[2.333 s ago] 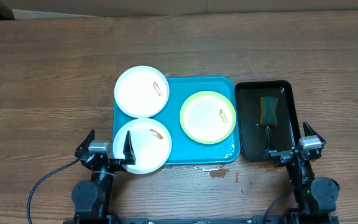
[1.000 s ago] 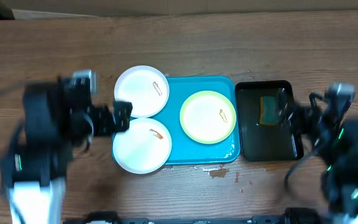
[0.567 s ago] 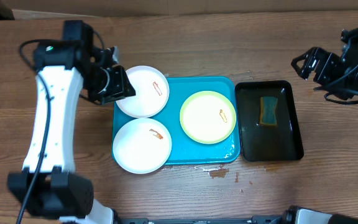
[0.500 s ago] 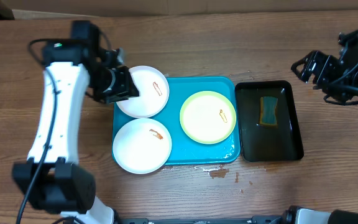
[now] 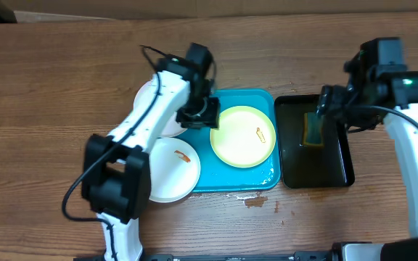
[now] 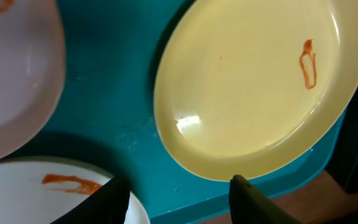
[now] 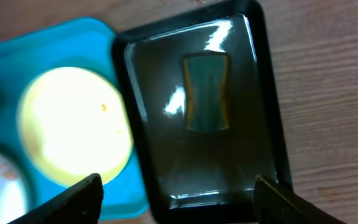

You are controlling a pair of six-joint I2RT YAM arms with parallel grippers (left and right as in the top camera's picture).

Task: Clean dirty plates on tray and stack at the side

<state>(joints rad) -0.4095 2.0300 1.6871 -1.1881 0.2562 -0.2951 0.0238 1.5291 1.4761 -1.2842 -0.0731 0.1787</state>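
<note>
Left wrist view: left end effector (image 6: 179,196) half open beside the green-rimmed plate (image 6: 253,87); right end effector (image 7: 179,198) wide over the black tray (image 7: 160,163).

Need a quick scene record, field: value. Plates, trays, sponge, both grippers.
tray: turquoise, holds all three plates
green-rimmed plate: right part of the tray, orange smear
back white plate: overhangs the tray's back left corner, smeared
front white plate: overhangs the front left corner, smeared
black tray: right of the turquoise one, sponge inside
left gripper: half open, above the green-rimmed plate's left edge
right gripper: open, above the black tray
stack: none yet
</note>
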